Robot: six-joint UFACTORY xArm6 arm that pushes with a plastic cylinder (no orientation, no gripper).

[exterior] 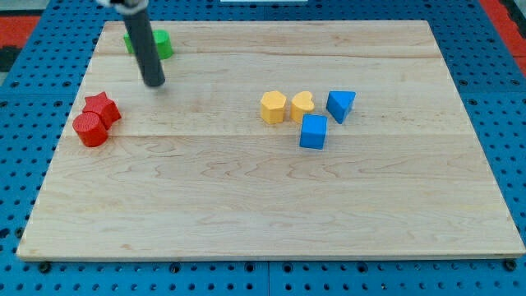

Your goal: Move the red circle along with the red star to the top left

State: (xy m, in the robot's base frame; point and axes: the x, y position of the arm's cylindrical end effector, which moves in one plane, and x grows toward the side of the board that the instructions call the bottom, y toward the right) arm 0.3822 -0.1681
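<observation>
The red circle [89, 129] lies near the board's left edge, touching the red star [102, 108], which sits just above and to its right. My tip [154, 83] is on the board to the upper right of the red star, apart from both red blocks. The dark rod rises from the tip toward the view's top left.
A green block [162, 44], partly hidden behind the rod, sits near the top left. Right of centre is a cluster: a yellow hexagon [273, 107], a yellow heart [302, 105], a blue triangle [341, 104] and a blue cube [313, 131]. The wooden board [246, 205] lies on blue pegboard.
</observation>
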